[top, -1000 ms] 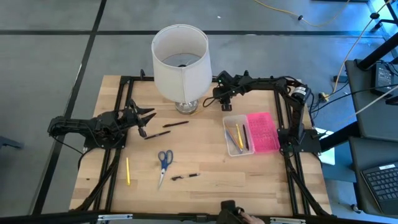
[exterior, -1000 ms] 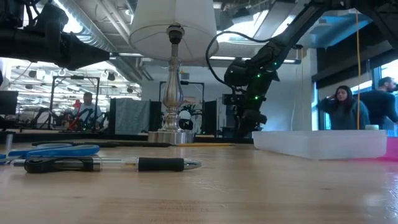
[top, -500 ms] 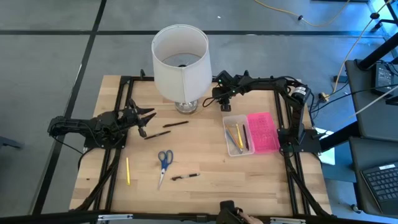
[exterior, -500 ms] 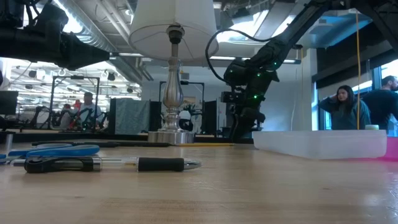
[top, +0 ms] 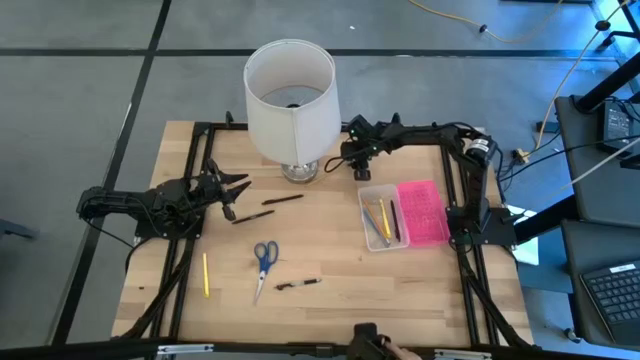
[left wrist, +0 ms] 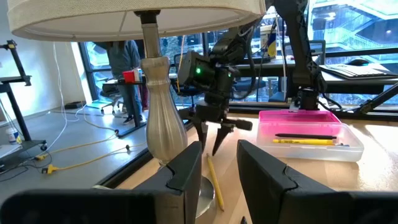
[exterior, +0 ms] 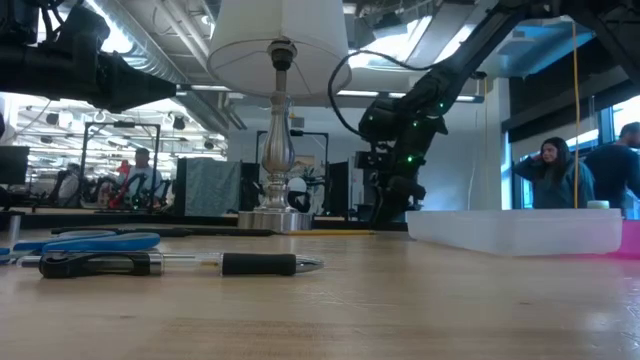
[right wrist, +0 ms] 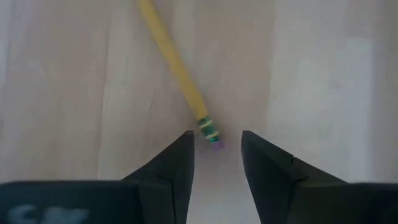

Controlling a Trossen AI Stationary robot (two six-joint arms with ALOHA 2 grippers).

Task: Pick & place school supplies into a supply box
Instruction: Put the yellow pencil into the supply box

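Yellow pencil (right wrist: 177, 71) lies on the table beneath the right gripper (right wrist: 216, 163), whose fingers hang parted and empty.

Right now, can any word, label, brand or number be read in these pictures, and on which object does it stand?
None can be read.
Pens, scissors, pencils: no print visible.
Supply box and lamp: no label visible.
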